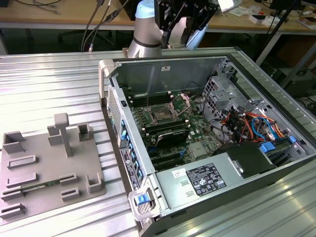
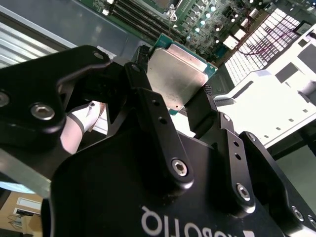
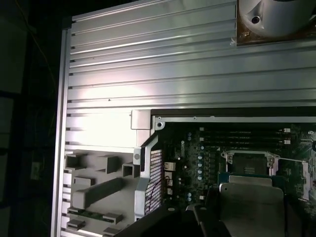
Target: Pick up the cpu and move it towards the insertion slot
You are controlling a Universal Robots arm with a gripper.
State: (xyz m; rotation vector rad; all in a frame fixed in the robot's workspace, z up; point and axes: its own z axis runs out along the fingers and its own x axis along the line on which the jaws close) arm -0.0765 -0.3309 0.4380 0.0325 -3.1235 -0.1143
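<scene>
Second wrist view: the gripper (image 2: pixel 177 101) is closed onto the cpu (image 2: pixel 177 74), one black finger (image 2: pixel 148 106) on one edge and the other on the opposite edge. The chip's silvery metal face is turned toward the camera, with its green border showing along the far edges. The cpu is clear of any surface, held in the air above the open computer case.

First wrist view: the cpu (image 3: pixel 253 202) shows again as a pale square plate, just in front of the insertion slot (image 3: pixel 249 162), whose dark square and silver frame lie on the green motherboard (image 3: pixel 197 163). Chip and socket appear near each other but not touching.

Exterior view: the gripper (image 1: pixel 185 22) hangs high above the back wall of the computer case (image 1: pixel 163 76). The insertion slot (image 1: pixel 162 114) sits well below it on the motherboard, and a hinged clamp plate (image 1: pixel 180 102) stands open just beside it. The grey plastic tray (image 1: pixel 47 168) with raised blocks lies on the ribbed metal table (image 1: pixel 49 84), toward the exterior view's left, well apart from the case. Farther back, a wooden bench (image 1: pixel 59 15) carries cables.
</scene>
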